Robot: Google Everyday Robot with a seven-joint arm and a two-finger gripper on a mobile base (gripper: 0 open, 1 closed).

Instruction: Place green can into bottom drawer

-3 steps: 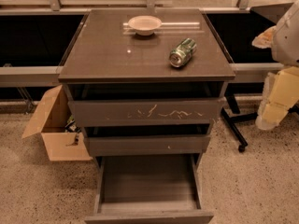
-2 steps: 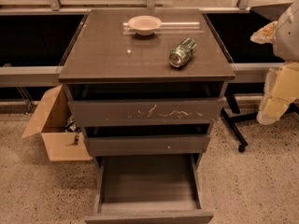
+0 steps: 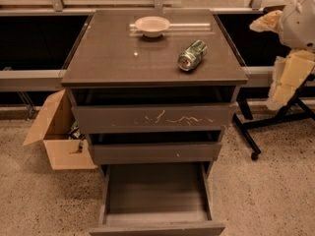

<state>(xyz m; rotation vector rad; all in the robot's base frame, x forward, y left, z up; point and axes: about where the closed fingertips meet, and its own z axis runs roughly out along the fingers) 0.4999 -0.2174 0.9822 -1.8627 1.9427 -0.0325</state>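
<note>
The can point(image 3: 192, 55) is lying on its side on the tabletop point(image 3: 113, 58), at 4 o'clock from the bowl point(image 3: 152, 25), its silver end facing front. The bottom drawer point(image 3: 156, 195) is standing pulled out. The gripper point(image 3: 266, 22) is hanging past the tabletop's edge, at 2 o'clock from the can; it is open.

The green can point(image 3: 192, 55) lies on cabinet point(image 3: 113, 58), end effector point(image 3: 266, 22) upper right

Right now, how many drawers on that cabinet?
3: scratched top drawer, middle drawer beneath it, bottom drawer pulled out lowest. None look hidden. Tool sits far right, beyond the cabinet top.
</note>
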